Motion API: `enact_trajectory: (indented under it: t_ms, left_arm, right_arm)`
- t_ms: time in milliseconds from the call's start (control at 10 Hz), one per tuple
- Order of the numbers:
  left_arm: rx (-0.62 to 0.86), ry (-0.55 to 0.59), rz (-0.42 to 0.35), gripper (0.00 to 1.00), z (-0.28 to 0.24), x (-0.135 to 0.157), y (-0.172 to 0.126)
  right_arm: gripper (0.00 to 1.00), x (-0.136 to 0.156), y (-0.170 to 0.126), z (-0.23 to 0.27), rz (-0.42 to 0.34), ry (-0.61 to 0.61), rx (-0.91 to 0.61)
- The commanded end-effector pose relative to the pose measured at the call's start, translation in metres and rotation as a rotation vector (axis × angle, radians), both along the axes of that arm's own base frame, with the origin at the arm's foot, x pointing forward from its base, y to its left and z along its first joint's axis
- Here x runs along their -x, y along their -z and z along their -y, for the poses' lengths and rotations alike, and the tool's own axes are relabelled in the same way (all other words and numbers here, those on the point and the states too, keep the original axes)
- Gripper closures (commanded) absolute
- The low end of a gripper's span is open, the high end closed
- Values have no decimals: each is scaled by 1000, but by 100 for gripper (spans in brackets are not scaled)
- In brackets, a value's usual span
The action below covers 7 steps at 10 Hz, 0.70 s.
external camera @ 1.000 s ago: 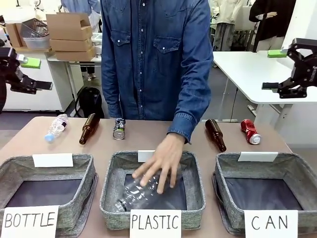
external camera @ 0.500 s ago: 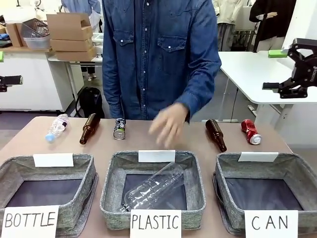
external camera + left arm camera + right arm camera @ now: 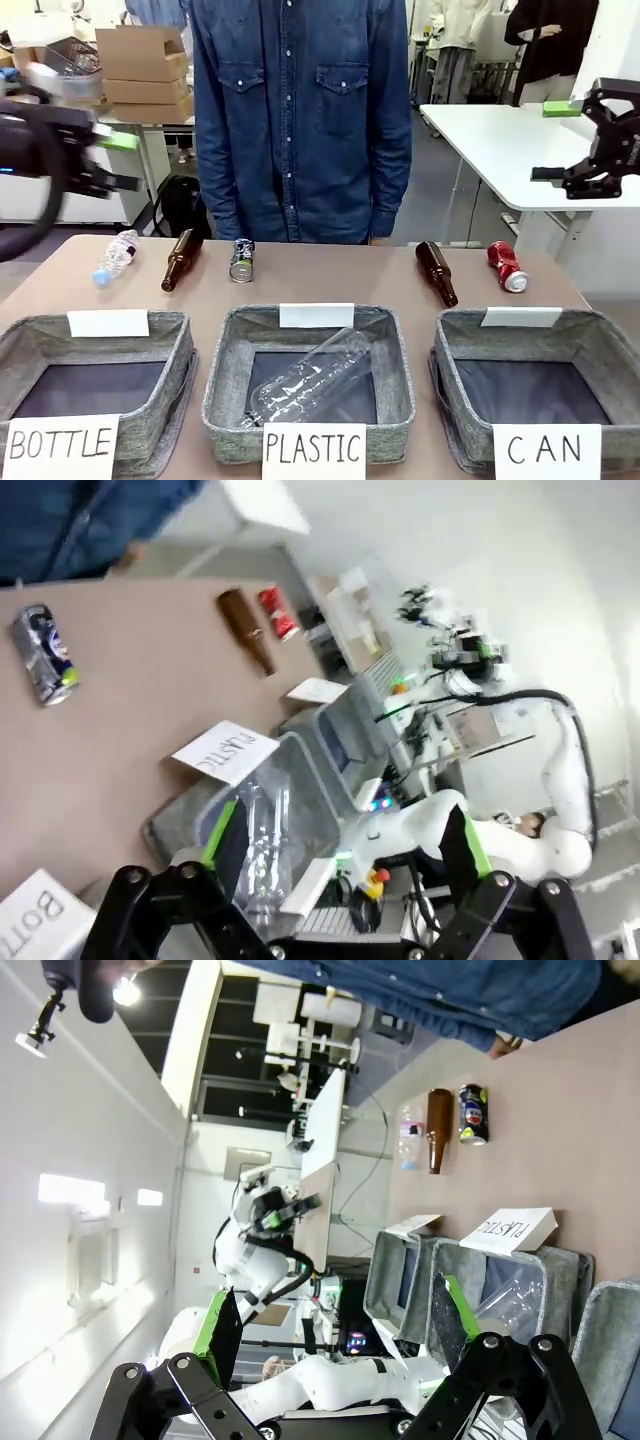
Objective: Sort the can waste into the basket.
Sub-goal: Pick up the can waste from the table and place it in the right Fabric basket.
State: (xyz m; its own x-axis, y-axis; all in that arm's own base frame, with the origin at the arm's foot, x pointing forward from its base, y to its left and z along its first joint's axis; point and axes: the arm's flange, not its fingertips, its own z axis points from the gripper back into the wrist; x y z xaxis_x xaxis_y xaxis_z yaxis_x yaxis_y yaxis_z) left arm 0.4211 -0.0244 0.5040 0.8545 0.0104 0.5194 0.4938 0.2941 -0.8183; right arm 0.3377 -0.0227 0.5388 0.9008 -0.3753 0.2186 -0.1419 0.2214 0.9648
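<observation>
Red can (image 3: pixel 506 266) lies far right, long axis roughly near-to-far, closest to the raised right gripper (image 3: pixel 552 140). Blue can (image 3: pixel 240 260) sits nearer the left gripper (image 3: pixel 120 162). Both jaws spread wide, empty.

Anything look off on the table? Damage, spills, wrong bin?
The red can, lying at the table's far right, looks dented. No spill seen. The clear bottle in the PLASTIC basket fits its sign; the Pepsi can lies on its side and looks intact.
</observation>
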Motion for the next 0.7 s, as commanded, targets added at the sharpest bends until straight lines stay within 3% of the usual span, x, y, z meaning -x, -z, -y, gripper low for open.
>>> enact_trajectory:
  t_ms: [0, 100, 400, 600]
  left_arm:
    - [-159, 26, -201, 0, 30, -75, 16]
    - [-222, 32, -247, 0, 50, -100, 31]
    - [-439, -93, -293, 0, 103, -167, 88]
    - [-597, -118, -337, 0, 134, -197, 124]
  right_arm:
    - [0, -4, -2, -2, 10, 4, -24]
    - [0, -4, -2, -2, 10, 4, -24]
    - [0, -4, -2, -2, 10, 4, -24]
    - [0, -4, -2, -2, 10, 4, -24]
